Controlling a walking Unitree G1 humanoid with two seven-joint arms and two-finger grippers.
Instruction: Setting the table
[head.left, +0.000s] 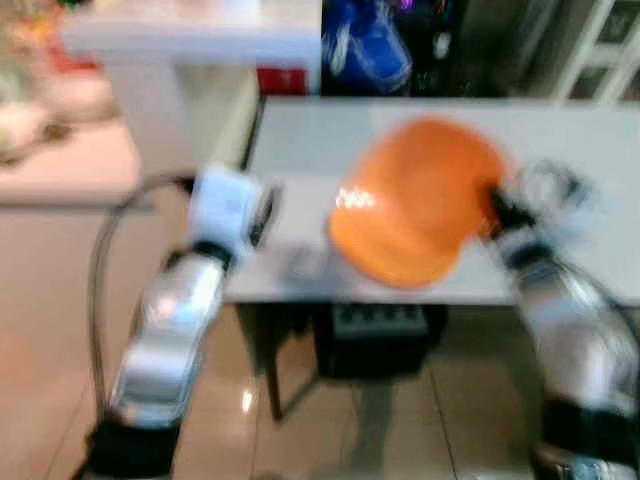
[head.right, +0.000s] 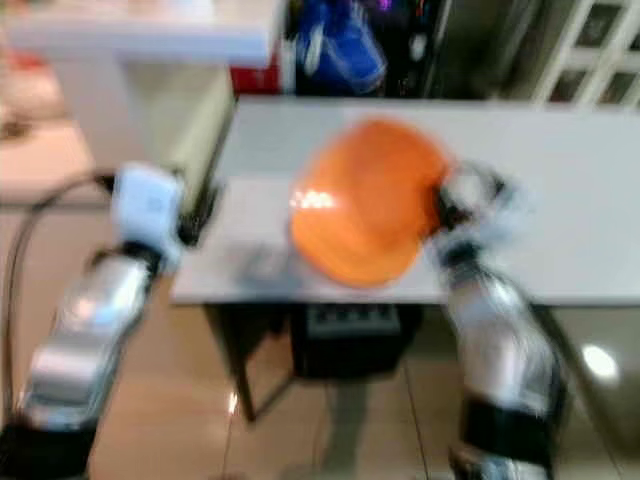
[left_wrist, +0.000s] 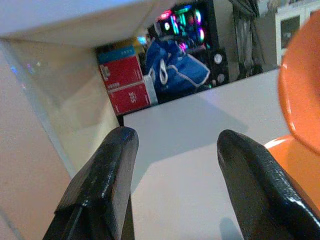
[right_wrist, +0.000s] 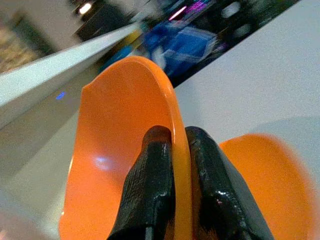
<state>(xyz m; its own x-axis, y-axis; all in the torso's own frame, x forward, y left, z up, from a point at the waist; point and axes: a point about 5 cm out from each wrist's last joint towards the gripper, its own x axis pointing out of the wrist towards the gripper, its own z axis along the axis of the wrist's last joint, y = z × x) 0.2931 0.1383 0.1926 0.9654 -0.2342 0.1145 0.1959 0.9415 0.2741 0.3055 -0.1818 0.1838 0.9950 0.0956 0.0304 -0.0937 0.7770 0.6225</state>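
Observation:
An orange bowl (head.left: 420, 200) hangs tilted over the near part of the grey table (head.left: 560, 150). My right gripper (head.left: 495, 205) is shut on its right rim; the right wrist view has the bowl (right_wrist: 125, 150) pinched between the two black fingers (right_wrist: 150, 170). A second orange piece (right_wrist: 265, 185) lies below it, and its shape is unclear. My left gripper (head.left: 265, 212) is at the table's near left corner. Its fingers (left_wrist: 107, 170) stand open with nothing between them, facing the table top (left_wrist: 200, 130) and the orange bowl (left_wrist: 300, 85).
A blue bag (head.left: 365, 45) and red boxes (left_wrist: 127, 82) sit behind the table. A white counter (head.left: 190, 35) and a pink surface (head.left: 70, 160) stand to the left. A dark box (head.left: 380, 340) sits under the table on the tiled floor. The head views are blurred.

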